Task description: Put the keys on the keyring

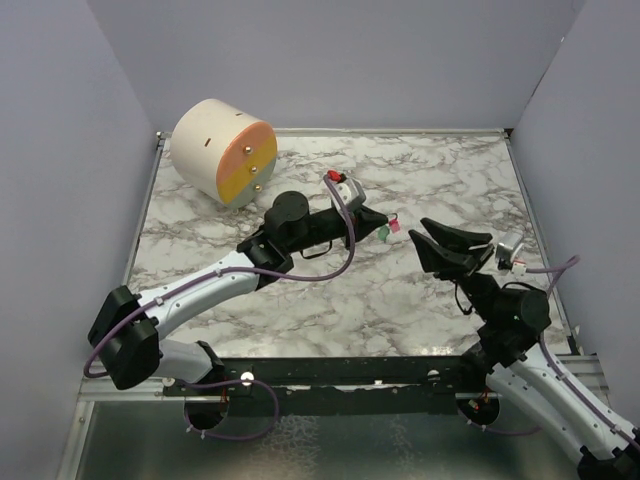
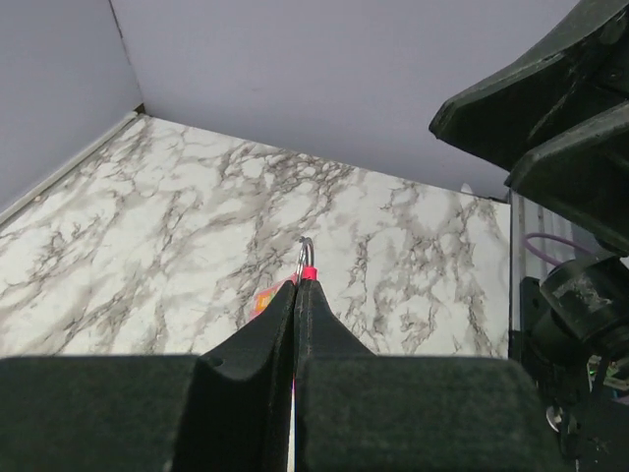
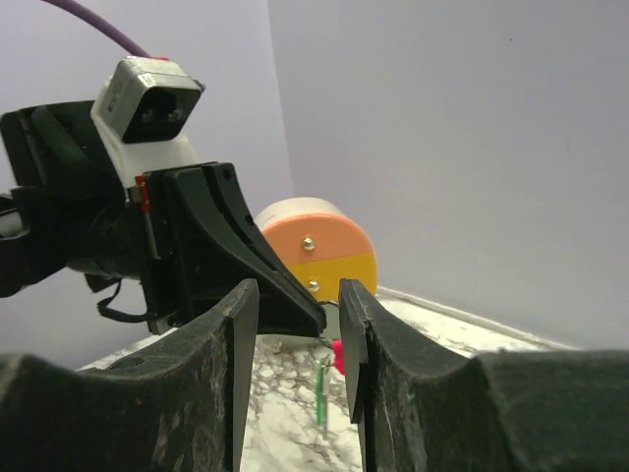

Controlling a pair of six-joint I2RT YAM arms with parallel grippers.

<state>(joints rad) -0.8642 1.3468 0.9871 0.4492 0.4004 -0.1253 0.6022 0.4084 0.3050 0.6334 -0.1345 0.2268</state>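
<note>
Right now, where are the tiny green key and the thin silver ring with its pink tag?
Tiny green key [image 3: 321, 388]: right wrist view, middle of its blade.
Thin silver ring with pink tag [image 2: 309, 272]: left wrist view, on the pink tag below the ring.

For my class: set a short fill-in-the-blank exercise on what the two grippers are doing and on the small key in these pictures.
The left gripper is ____ on the keyring. The right gripper has its jaws ____, gripping nothing. The key hanging by the left gripper's tip is coloured ____.
Missing words: shut; open; green.
</note>
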